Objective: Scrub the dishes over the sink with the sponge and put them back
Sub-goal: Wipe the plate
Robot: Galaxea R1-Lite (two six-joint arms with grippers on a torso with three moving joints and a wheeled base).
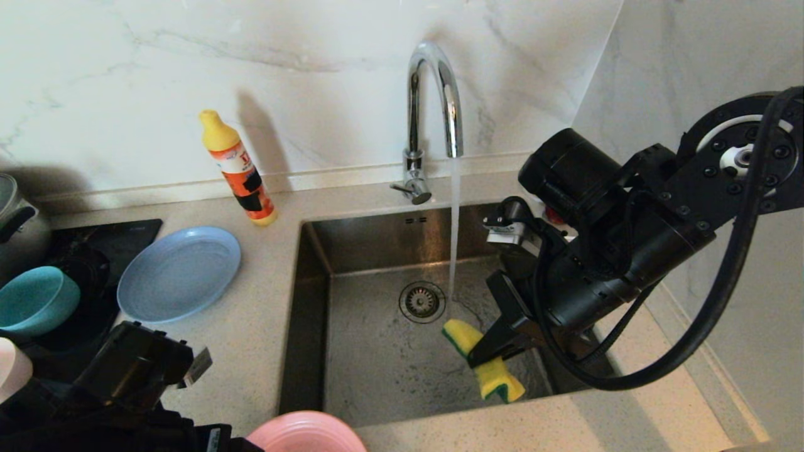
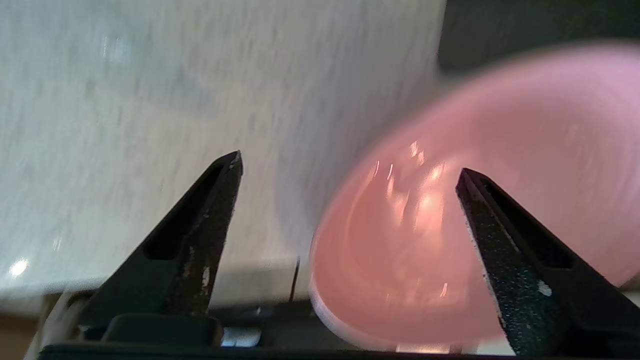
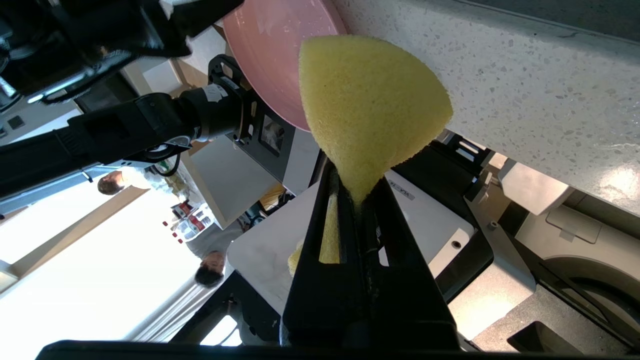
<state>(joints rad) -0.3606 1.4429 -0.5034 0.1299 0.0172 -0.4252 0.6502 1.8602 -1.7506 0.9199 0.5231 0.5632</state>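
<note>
The sponge [image 1: 497, 380], yellow with a green face, hangs over the sink [image 1: 377, 364], and my right gripper [image 1: 496, 344] is shut on its middle. From the right wrist the sponge [image 3: 370, 100] bulges out past the shut right gripper [image 3: 352, 192]. The salmon-pink plate [image 1: 308, 433] lies on the front counter. My left gripper [image 2: 350, 165] stands wide open just above that plate [image 2: 425, 250], gripping nothing. The left arm [image 1: 132, 370] is low at the front left. The grey-blue plate [image 1: 179, 273], teal bowl [image 1: 34, 301] and pale bowl [image 1: 11, 369] rest on the left.
Water runs from the chrome faucet [image 1: 433, 94] into the basin beside the drain [image 1: 422, 301]. A yellow and orange detergent bottle [image 1: 239, 169] stands by the back wall. A steel pot [image 1: 16, 220] sits by the black hob [image 1: 107, 245] at far left.
</note>
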